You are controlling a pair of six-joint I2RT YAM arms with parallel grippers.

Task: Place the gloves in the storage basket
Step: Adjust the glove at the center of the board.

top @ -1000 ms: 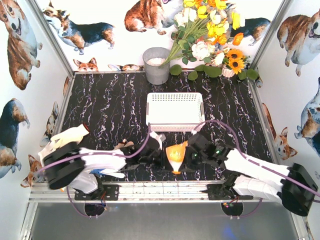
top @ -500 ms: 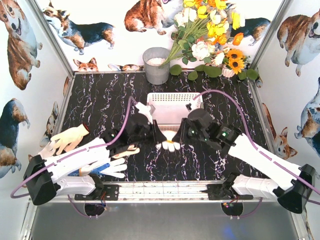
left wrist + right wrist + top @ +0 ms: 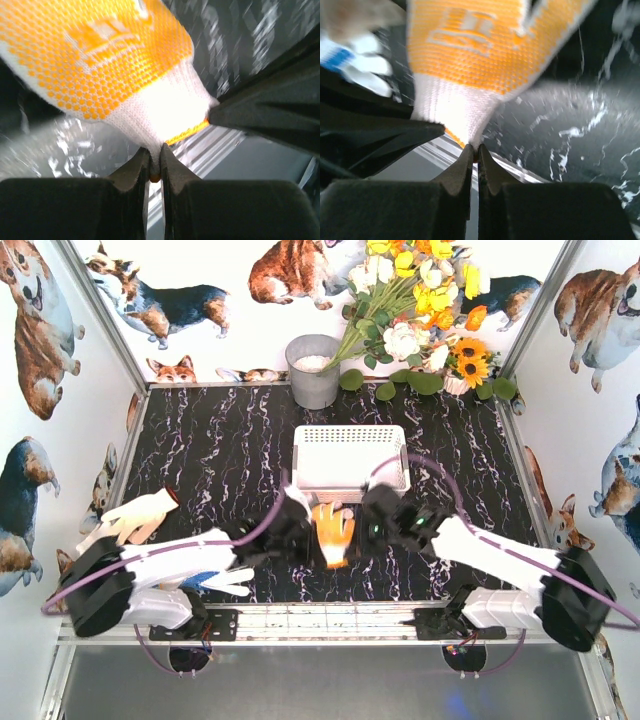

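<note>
Top view: orange-dotted glove [image 3: 333, 530] held up between left gripper [image 3: 308, 538] and right gripper [image 3: 360, 530], over bench [image 3: 200, 440], just near of storage basket [image 3: 350, 460]. Cream glove [image 3: 135, 518] and blue-dotted glove [image 3: 215, 582] lie near left.

Left wrist: jaws clenched on cuff hem. Knit looks soft, light, limp; likely sags, so cuff pinch suits.

Right wrist: jaws pinched on same cuff hem. Blue-dotted glove [image 3: 350, 55] visible beyond. Storage basket shows only in top view.
</note>
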